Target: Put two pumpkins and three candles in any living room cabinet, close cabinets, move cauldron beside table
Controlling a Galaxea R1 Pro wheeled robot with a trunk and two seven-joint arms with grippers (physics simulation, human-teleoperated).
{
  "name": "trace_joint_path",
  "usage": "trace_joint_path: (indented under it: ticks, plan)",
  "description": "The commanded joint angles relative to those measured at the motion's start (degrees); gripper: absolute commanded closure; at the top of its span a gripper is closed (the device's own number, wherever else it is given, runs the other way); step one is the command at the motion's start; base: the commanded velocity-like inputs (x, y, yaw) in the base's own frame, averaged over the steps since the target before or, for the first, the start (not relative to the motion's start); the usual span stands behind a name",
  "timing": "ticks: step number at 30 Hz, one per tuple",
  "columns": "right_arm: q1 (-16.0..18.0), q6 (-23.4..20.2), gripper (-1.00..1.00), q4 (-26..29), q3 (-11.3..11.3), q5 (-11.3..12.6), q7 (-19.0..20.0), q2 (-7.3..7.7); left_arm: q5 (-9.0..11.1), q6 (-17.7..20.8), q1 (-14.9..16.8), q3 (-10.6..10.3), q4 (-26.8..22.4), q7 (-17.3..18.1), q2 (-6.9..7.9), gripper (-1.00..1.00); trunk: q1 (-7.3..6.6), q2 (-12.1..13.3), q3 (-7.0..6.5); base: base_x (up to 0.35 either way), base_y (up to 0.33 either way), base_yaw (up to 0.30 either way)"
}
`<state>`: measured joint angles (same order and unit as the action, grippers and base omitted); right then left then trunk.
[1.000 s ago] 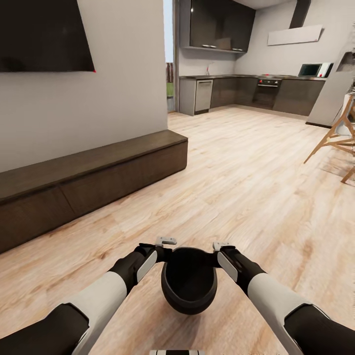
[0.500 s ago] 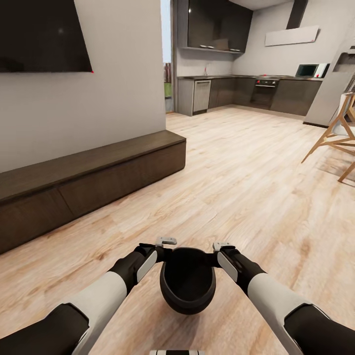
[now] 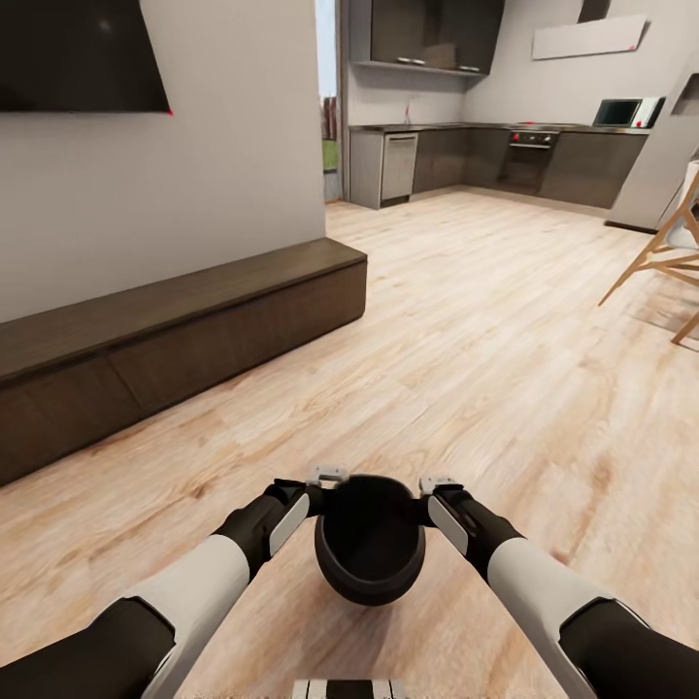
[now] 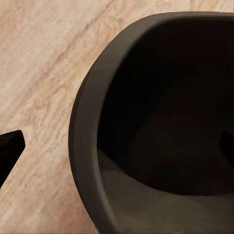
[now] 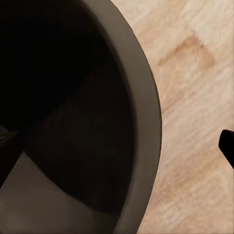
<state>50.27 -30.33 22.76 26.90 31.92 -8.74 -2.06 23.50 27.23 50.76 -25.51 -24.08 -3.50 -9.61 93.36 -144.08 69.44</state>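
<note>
The cauldron hangs between the two arms low in the head view, above the wood floor, its wide mouth tipped up toward the camera. It is a round, matte black pot with bulging sides and a thick rolled rim. The left gripper meets the rim on one side and the right gripper on the opposite side, each pinching the pot's wall, one finger inside and one outside.

The left wrist view adds what the head view lacks: the cauldron close up, its smooth dark inside, the rounded lip, and a black fingertip outside the pot with pale floor planks behind it. In the right wrist view the cauldron shows the same curved rim, with a dark fingertip at the frame's edge over the floor.

No writing or labels can be read anywhere.

Outward, the head view shows the cabinet to the left: a long, low, dark-brown wooden unit along the pale wall, its drawer fronts flush and shut. Above it hangs a black screen. The floor is light oak-grain plank. Far back stands a kitchen with dark cupboards, a steel dishwasher and an oven. At the right edge, angled pale wooden chair legs show.
</note>
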Motion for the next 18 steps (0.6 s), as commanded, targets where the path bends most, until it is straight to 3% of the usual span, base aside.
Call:
trace_joint_path:
  ticks: [1, 14, 18]
  plan:
    - [0.0, -0.2, -1.0, 0.1, 0.5, 0.6, -0.5, 0.04, 0.6, 0.2, 0.0, -0.4, -0.1, -0.4, 0.05, -1.0, 0.01, 0.0, 0.27, 0.0, 0.0, 0.0]
    - [0.0, -0.2, -1.0, 0.1, 0.5, 0.6, -0.5, 0.04, 0.6, 0.2, 0.0, -0.4, -0.1, -0.4, 0.05, -1.0, 0.35, -0.2, 3.15, 0.0, 0.0, 0.0]
    - [0.0, -0.2, -1.0, 0.1, 0.5, 0.6, -0.5, 0.04, 0.6, 0.1, 0.0, -0.4, -0.1, -0.4, 0.06, -1.0, 0.35, -0.2, 3.15, 0.0, 0.0, 0.0]
